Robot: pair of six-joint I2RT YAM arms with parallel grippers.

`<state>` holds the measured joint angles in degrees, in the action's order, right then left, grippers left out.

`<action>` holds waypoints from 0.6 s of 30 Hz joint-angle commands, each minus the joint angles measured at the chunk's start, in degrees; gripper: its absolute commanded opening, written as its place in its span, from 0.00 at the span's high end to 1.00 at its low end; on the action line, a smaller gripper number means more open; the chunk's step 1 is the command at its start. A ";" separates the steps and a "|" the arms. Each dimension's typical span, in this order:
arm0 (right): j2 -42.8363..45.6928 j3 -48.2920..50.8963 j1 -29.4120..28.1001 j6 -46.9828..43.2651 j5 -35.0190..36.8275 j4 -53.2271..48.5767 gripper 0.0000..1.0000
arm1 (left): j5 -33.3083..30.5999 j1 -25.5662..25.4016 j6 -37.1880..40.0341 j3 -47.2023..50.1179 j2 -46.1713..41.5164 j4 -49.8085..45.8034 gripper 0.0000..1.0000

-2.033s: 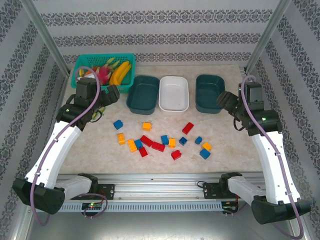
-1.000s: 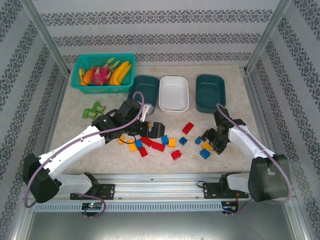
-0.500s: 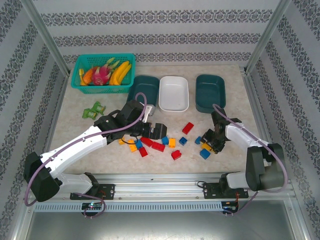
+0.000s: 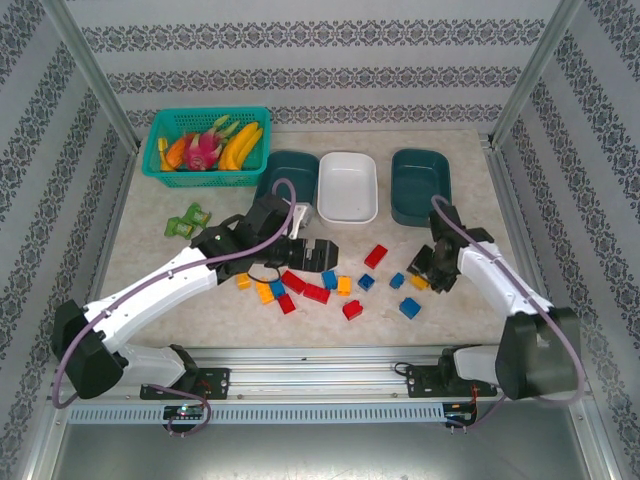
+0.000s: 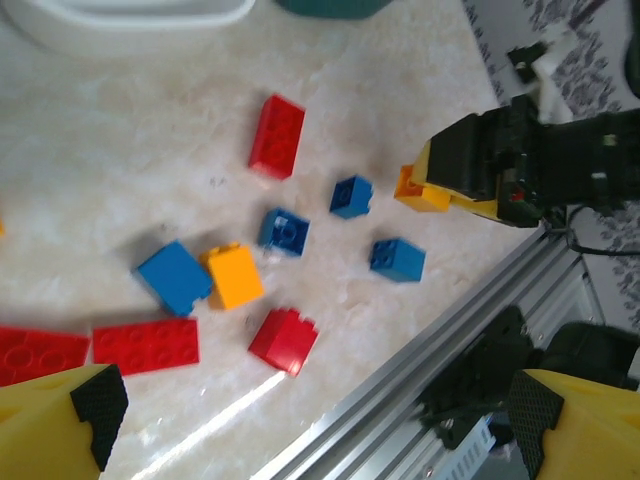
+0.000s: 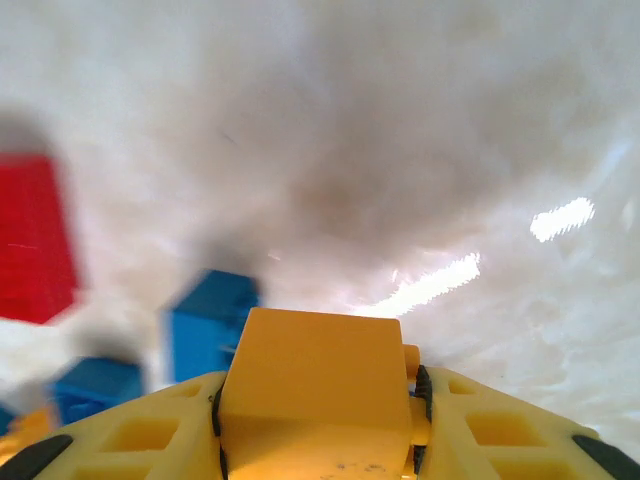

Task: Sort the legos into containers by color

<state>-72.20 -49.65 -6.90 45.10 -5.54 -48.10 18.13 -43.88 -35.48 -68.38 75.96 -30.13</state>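
Well, the right gripper (image 4: 432, 268) is at the right end of the scatter, its two fingers clamped on a yellow lego brick (image 6: 312, 385) that sits snug between them. Whether that brick is clear of the bench (image 4: 400, 240) I cannot tell. Just left of it lie a small blue brick (image 4: 397, 280) and another blue one (image 4: 366, 282), and a third blue brick (image 4: 409, 307) sits nearer.

The left gripper (image 4: 318, 255) reaches in from the left over the middle of the pile, its fingers (image 5: 85, 415) spread wide apart with nothing between them. Below it the wrist view shows a long red brick (image 5: 145, 343), a small red brick (image 5: 283, 340), and a yellow brick (image 5: 232, 276) touching a blue brick (image 5: 175, 276). A further red brick (image 4: 375, 256) lies apart, closer to the trays.

Along the far side stand three trays in a row: a dark teal tray (image 4: 285, 185), a white tray (image 4: 347, 187) and a second dark teal tray (image 4: 419, 185). At the far left is a bright teal mesh basket (image 4: 160, 165) of toy fruit (image 4: 240, 148), with a small green toy (image 4: 187, 220) near it on the bench.
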 commanded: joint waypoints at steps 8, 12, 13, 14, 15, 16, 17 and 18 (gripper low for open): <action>-15.19 -28.67 1.80 -10.98 8.38 -2.79 0.64 | 2.82 5.21 -1.39 -22.20 16.36 0.42 0.00; -28.94 -39.07 3.75 -12.48 6.72 -2.06 0.65 | 2.76 6.93 0.01 -32.24 24.97 -1.33 0.00; -32.62 -41.89 4.18 -12.66 6.27 -2.32 0.66 | 2.52 7.28 0.49 -34.43 26.88 -1.86 0.00; -35.45 -44.08 4.54 -12.70 5.75 -2.30 0.66 | 2.41 7.60 0.68 -35.92 28.49 -2.10 0.00; -38.45 -46.70 4.94 -12.70 5.09 -2.34 0.66 | 2.53 8.10 0.60 -37.50 30.39 -2.15 0.00; -41.41 -49.31 5.37 -12.67 4.41 -2.47 0.66 | 2.77 8.57 0.43 -38.77 31.88 -2.01 0.00; -43.81 -51.45 5.64 -12.67 4.01 -2.83 0.66 | 3.15 8.95 -0.02 -39.61 33.30 -1.89 0.00; -46.37 -53.98 5.98 -12.71 3.72 -3.25 0.66 | 3.60 9.36 -0.56 -40.39 34.60 -1.38 0.00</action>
<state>-115.09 -98.39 -1.65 33.87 -0.30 -49.45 20.56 -35.99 -36.10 -105.73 108.14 -30.46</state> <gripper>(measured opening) 0.434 0.999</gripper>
